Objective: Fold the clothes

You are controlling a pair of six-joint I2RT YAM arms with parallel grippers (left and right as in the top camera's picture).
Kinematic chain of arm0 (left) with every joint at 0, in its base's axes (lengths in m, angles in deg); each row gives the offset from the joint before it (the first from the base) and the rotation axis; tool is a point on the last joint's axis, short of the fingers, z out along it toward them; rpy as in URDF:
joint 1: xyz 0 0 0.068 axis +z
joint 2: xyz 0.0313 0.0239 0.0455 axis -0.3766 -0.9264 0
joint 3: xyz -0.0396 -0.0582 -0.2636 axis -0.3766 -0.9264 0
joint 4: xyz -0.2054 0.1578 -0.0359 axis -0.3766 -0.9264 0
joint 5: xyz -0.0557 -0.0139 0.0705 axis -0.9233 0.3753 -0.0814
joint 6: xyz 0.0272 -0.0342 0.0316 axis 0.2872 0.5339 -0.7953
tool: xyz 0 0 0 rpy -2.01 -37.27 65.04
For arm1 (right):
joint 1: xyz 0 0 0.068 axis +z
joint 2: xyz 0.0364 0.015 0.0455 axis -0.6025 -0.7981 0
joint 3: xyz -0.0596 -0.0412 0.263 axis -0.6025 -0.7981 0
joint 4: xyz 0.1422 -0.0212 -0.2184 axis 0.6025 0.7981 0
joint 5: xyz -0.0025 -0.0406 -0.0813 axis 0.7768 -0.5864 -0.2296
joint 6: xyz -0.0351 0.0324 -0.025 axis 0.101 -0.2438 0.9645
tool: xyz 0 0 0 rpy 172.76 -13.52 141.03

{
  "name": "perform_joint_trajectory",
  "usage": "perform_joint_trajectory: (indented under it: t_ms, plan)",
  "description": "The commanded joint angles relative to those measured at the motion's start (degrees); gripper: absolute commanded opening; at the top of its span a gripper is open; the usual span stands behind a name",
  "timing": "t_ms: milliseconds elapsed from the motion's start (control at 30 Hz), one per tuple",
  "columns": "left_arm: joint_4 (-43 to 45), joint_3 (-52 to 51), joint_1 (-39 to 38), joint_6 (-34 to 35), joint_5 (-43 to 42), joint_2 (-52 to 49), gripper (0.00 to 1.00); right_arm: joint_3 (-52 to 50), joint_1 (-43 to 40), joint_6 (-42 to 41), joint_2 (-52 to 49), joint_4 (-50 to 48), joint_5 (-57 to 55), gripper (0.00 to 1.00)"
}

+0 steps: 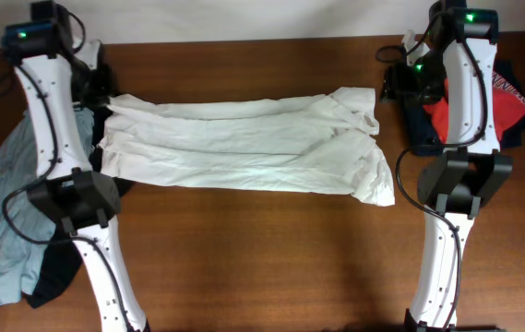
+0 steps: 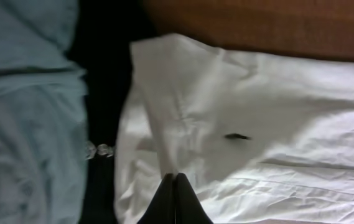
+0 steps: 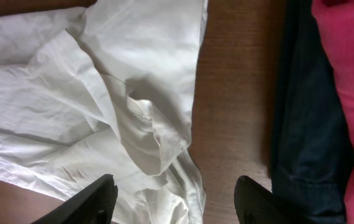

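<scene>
A white garment lies spread lengthwise across the middle of the wooden table. My left gripper is at its left end. In the left wrist view the fingers are shut, pinching a raised fold of the white cloth. My right gripper is at the garment's upper right end. In the right wrist view its fingers are wide open above the crumpled edge of the white cloth and hold nothing.
A light blue garment and a dark one are piled at the left, also in the left wrist view. A red garment on a navy one lies at the right. Bare wood shows in front.
</scene>
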State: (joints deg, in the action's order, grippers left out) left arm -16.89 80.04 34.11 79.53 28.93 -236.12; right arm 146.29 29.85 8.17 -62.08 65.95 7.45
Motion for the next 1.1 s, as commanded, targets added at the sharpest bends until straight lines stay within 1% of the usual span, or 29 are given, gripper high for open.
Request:
perform_joint_trajectory:
  t_ms: [0, 33, 67, 100, 133, 167, 267, 367, 500, 533, 567, 833, 933, 1067]
  plan:
    - [-0.1, -0.7, 1.2, -0.2, 1.5, 2.7, 0.22, 0.2, 0.1, 0.5, 1.4, -0.4, 1.2, 0.66]
    - [-0.1, -1.0, 1.2, -0.3, 1.5, 2.7, 0.36, 0.2, 0.1, 0.5, 1.4, -0.4, 1.2, 0.66]
    - [-0.1, -1.5, 1.1, -0.3, 1.5, 2.7, 0.51, 0.2, 0.1, 0.5, 1.4, -0.4, 1.2, 0.67]
    - [-0.1, -1.9, 1.0, -0.3, 1.5, 2.7, 0.61, 0.2, 0.1, 0.5, 1.4, -0.4, 1.2, 0.67]
    - [-0.1, -2.4, 0.9, -0.3, 1.5, 2.7, 0.66, 0.2, 0.1, 0.3, 1.4, -0.4, 1.2, 0.69]
    - [-0.1, -2.9, 0.9, -0.3, 1.5, 2.7, 0.67, 0.2, 0.1, 0.3, 1.4, -0.3, 1.2, 0.7]
    - [-0.1, -4.2, 0.8, -0.8, 1.5, 2.7, 0.67, 0.2, 0.1, 0.2, 1.4, -0.1, 1.2, 0.71]
    - [-0.1, -5.5, 0.8, -1.6, 1.5, 2.7, 0.68, 0.2, 0.1, -1.6, 1.4, -0.1, 1.2, 0.71]
    - [-0.1, -8.1, 1.4, -5.1, 1.0, 2.6, 0.67, 0.2, 0.2, -2.3, 1.4, 0.1, 1.2, 0.72]
    - [0.3, -10.2, 2.0, -8.6, -2.1, 2.6, 0.67, 0.2, 0.2, -2.3, 1.4, 0.3, 1.2, 0.72]
    - [0.9, -11.4, 2.4, -9.7, -3.3, 2.6, 0.67, 0.2, 0.2, -2.3, 1.4, 0.5, 1.2, 0.72]
    - [10.3, -20.5, 5.2, -11.3, -7.4, 2.6, 0.67, 0.2, 0.2, -2.2, 1.4, 1.4, 1.2, 0.73]
    - [13.4, -23.6, 5.3, -11.3, -7.6, 2.6, 0.68, 0.2, 0.2, -2.3, 1.4, 1.4, 1.2, 0.73]
    - [17.0, -28.3, 5.3, -13.8, -10.2, 2.6, 0.68, 0.2, 0.2, -2.2, 1.4, 1.4, 1.2, 0.73]
